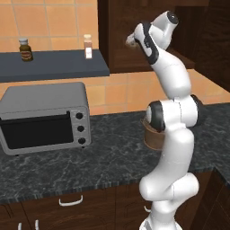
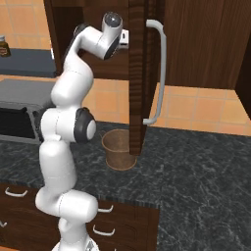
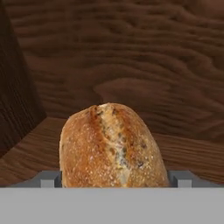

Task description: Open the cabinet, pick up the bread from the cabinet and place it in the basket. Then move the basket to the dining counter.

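So the arm is stretched way up from its base, elbow bent over the black marbled counter (image 1: pixel 103 157), with the wrist folded forward so the hand pokes into the open cabinet (image 2: pixel 196 44) up on the wall. The pincer (image 3: pixel 114 177) is inside there, level with the shelf, and its two fingers stand apart on either side of the bread (image 3: pixel 111 146), one finger (image 3: pixel 49 179) off the left flank and the other off the right. Looks like there's barely any gap between the tips and the crust, but the tips are mostly cut off at the bottom of the hand view, so I honestly can't say if they touch it. The bread sits on the wooden cabinet floor, crusty side up, with the cabinet's back wall behind it. From the right base view, the cabinet door (image 2: pixel 139 78) swings out edge-on with its long silver handle (image 2: pixel 159 73), and it hangs right beside the wrist, so it's a tight spot. The basket (image 2: pixel 119 149) stands on the counter just below the door, partly hidden behind the arm in the left base view. Further left there's a toaster oven (image 1: pixel 45 117) on the counter, and a shelf (image 1: pixel 54 65) above it carrying a dark jar (image 1: pixel 25 49) and a small bottle (image 1: pixel 88 47).
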Tool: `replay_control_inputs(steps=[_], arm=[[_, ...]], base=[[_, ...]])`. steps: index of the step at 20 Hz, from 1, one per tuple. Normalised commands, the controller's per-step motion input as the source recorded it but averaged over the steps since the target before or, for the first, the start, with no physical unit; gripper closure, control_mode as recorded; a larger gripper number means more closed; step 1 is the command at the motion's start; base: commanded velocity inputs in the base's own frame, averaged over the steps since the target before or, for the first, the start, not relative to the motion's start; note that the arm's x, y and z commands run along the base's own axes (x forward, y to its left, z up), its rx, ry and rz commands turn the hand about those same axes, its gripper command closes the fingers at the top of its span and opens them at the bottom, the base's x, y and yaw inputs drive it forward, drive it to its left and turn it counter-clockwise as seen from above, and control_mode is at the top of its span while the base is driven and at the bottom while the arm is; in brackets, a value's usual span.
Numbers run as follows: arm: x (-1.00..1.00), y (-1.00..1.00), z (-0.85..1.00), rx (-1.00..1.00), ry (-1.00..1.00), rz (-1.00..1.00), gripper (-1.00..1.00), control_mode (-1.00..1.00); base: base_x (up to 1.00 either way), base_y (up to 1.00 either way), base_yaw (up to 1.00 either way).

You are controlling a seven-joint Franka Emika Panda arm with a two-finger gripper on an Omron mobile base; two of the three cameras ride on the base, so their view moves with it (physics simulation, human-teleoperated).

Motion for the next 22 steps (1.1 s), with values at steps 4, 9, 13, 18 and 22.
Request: replay_control_inputs(steps=[4,9,13,18,22], arm=[[-0.56,0.24,-0.03,0.0,-0.24,-0.25,1.0,-1.0],[-0.51,0.13,0.08,0.0,-0.2,-0.36,1.0,-1.0],[-0.99,-0.03,0.85,0.07,0.01,-0.36,1.0,-1.0],[-1.0,0.0,0.89,0.24,0.15,-0.34,1.0,-1.0],[-1.0,0.0,0.23,0.15,0.04,-0.21,1.0,-1.0]], base=[[0.0,0.0,0.0],[0.0,0.0,0.0],[0.0,0.0,0.0],[0.0,0.0,0.0],[0.0,0.0,0.0]])
